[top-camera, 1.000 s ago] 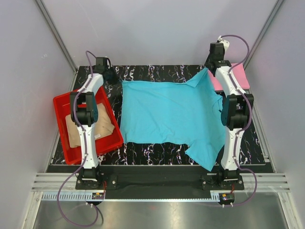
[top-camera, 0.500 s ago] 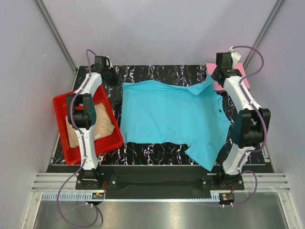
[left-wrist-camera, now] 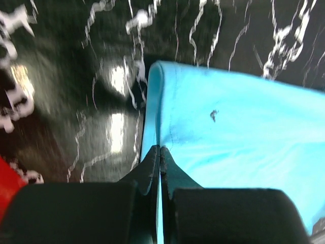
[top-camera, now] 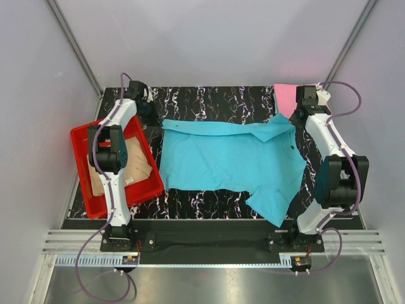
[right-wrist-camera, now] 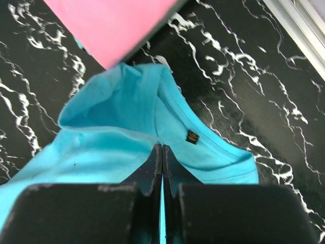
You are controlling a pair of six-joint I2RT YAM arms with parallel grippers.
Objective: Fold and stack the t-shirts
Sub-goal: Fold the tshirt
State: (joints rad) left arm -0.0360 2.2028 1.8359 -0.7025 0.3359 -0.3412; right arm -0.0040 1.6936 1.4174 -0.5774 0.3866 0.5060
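**Both end effectors pinched on the far edge of the turquoise shirt**

At the left of the top view you have the red tray (top-camera: 81, 171) with the tan t-shirt (top-camera: 140, 163) lying loosely folded in it.

Just right of the tray, your left end effector (left-wrist-camera: 160, 152) is fully closed on the upper-left corner of the turquoise t-shirt (top-camera: 228, 158). Its wrist view shows the hem nipped between the fingertips.

That shirt lies spread across the middle of the bench (top-camera: 215, 98), with its long axis running left to right. The body falls away from both end effectors toward the bottom of the frame. One sleeve trails off at the lower right. The cloth is mostly flat with soft creases, and a narrow band is turned over along the upper edge. Whether that band is lifted off the bench is hard to say from above.

At the right, your right end effector (right-wrist-camera: 161, 152) is likewise clamped shut on turquoise cloth, just beside the collar label (right-wrist-camera: 192, 136).

The pink t-shirt (top-camera: 286, 98) sits in the upper-right corner.

Each arm holds its own end of the edge, so I judge the fold should go toward the bottom of the frame.
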